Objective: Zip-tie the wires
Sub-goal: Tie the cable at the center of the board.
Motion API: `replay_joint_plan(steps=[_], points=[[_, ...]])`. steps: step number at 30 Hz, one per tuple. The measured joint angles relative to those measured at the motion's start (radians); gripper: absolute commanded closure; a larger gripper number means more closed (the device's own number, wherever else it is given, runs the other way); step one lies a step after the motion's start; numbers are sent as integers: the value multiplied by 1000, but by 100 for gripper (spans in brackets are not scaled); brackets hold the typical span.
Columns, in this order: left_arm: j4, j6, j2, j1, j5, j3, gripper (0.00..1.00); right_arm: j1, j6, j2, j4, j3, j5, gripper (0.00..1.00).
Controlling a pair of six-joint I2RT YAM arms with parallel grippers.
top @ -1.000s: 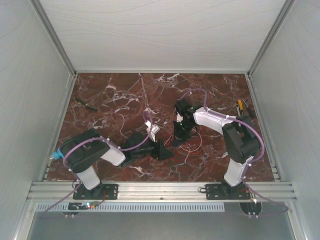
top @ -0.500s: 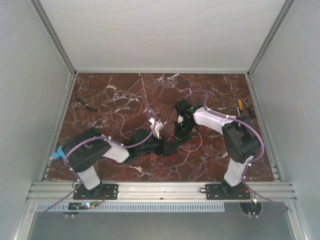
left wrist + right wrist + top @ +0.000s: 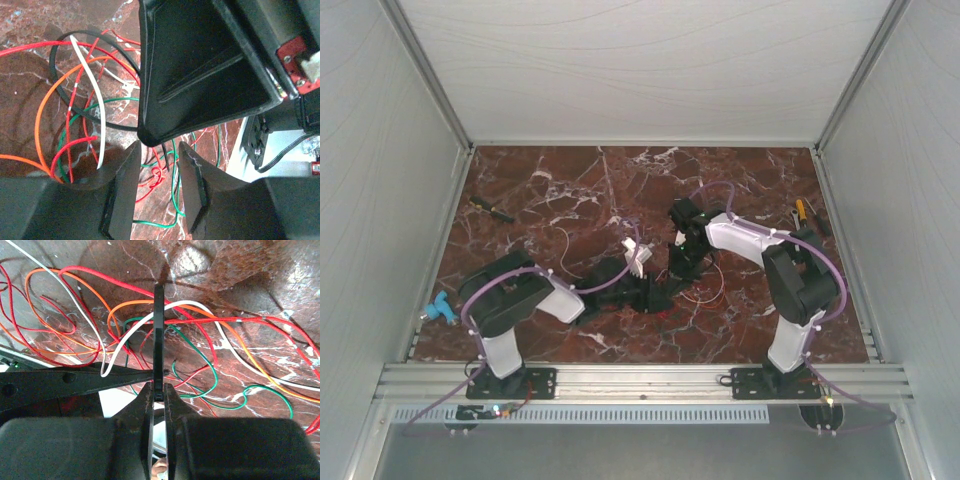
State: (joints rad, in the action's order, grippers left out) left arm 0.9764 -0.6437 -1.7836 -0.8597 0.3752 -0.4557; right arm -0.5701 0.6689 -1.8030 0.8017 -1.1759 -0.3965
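Note:
The wires (image 3: 705, 288) lie in loose loops of red, orange, white and green on the marble, seen close in the left wrist view (image 3: 75, 100) and the right wrist view (image 3: 200, 335). My right gripper (image 3: 159, 388) is shut on the zip tie (image 3: 159, 330), a black strip standing out from its jaws across the wires. In the left wrist view the strip (image 3: 57, 82) curves in a loop round several wires. My left gripper (image 3: 159, 150) is open right under the right gripper (image 3: 200, 65). A short black tip (image 3: 166, 156) hangs between its fingers, untouched. In the top view both grippers, left (image 3: 658, 293) and right (image 3: 678, 266), meet mid-table.
A dark screwdriver (image 3: 492, 209) lies at the far left, small tools (image 3: 802, 215) at the far right, a blue object (image 3: 437, 308) at the left edge. A loose white wire (image 3: 563, 250) lies left of centre. Enclosure walls stand on three sides.
My left arm has reached to the right, bringing its gripper up against the right gripper's tip. The right arm has hardly moved.

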Motion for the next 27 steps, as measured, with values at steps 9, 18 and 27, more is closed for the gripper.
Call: replay_joint_plan(steps=[9, 18, 27], points=[[-6, 0, -15, -2, -2, -21, 100, 0, 3, 0, 7, 0, -10, 100], [-6, -4, -27, -5, 6, -27, 100, 3, 4, -2, 8, 0, -4, 100], [-1, -19, 20, -9, 1, 23, 100, 6, 8, -13, 9, 0, -31, 100]])
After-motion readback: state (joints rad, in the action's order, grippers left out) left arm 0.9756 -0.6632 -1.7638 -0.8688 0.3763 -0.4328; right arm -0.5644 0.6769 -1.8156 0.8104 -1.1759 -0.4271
